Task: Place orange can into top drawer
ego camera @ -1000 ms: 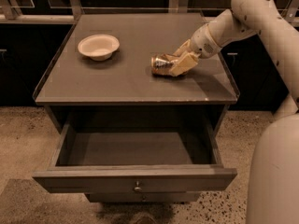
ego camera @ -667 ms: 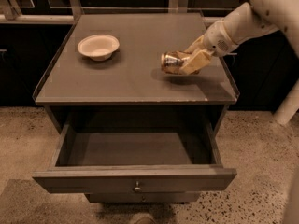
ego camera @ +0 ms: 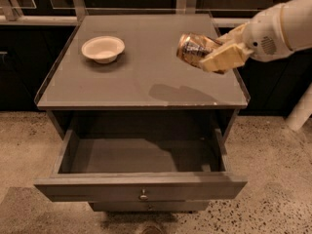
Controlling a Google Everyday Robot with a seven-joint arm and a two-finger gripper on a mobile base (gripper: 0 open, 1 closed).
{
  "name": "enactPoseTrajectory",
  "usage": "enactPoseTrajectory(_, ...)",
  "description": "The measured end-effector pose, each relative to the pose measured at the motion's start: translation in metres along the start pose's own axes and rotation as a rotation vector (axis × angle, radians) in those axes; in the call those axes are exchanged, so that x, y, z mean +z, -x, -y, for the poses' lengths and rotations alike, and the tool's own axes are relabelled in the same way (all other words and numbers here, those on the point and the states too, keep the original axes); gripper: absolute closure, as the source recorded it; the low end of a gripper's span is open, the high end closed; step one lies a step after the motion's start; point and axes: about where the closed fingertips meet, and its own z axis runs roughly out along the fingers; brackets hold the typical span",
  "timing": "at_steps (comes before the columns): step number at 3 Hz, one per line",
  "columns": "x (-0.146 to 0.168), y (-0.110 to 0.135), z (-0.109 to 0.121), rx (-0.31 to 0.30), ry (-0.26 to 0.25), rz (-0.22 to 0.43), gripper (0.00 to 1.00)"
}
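My gripper (ego camera: 210,53) comes in from the right and is shut on the orange can (ego camera: 192,49). It holds the can on its side in the air above the right part of the cabinet top (ego camera: 146,77). The can's shadow falls on the top below it. The top drawer (ego camera: 141,189) is pulled open at the front, with a small metal knob (ego camera: 143,196) at the centre of its front. Its grey inside holds nothing.
A cream bowl (ego camera: 103,48) sits on the left part of the cabinet top. A narrower grey panel (ego camera: 146,207) shows below the drawer front. Speckled floor (ego camera: 273,179) lies around the cabinet. Dark cabinets and metal rails run behind it.
My gripper has lifted the orange can off the cabinet top and carried it up toward the front right. The bowl and the drawer have not moved.
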Motion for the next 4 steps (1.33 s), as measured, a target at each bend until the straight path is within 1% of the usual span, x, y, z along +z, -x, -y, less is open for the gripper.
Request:
enactPoseTrajectory(1, -0.007, -0.049, -0.033, 0.142, -0.01, 0.021, 1.0)
enactPoseTrajectory(2, 0.0, -0.093, -0.053, 0.202, 0.014, -0.032, 1.0)
enactPoseTrajectory(3, 0.015, -0.103, -0.058, 0.262, 0.024, -0.01, 1.0)
enactPoseTrajectory(4, 0.052, -0.134, -0.075, 0.388, 0.051, 0.036, 1.0)
